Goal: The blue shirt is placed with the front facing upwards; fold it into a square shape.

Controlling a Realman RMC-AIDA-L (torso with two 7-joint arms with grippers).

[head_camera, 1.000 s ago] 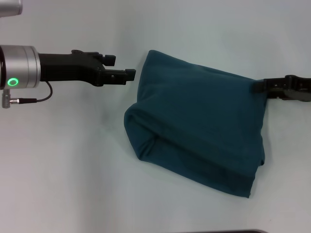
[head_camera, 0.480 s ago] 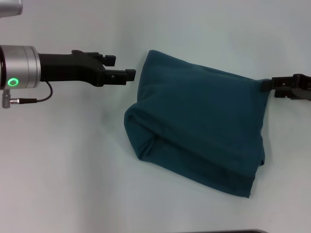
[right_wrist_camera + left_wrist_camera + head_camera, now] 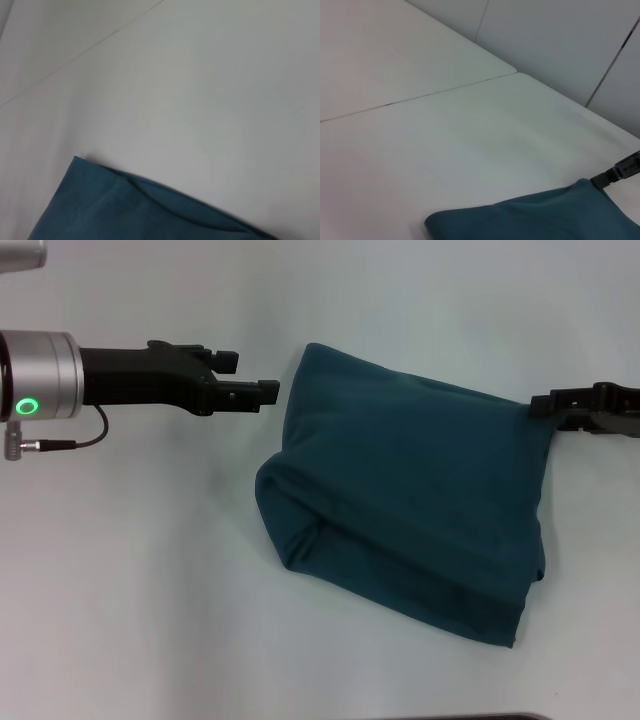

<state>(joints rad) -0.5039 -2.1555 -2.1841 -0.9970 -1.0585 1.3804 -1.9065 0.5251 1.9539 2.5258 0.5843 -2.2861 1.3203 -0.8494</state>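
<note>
Dark teal-blue cotton shirt (image 3: 405,505), folded into a rough, rumpled square, lying on the plain white table (image 3: 150,590). Left black gripper (image 3: 250,378) poised just beside the cloth's far left corner, fingers spread, holding nothing. Right black gripper (image 3: 545,405) at the far right corner, touching the fabric edge; finger state impossible to tell.
</note>
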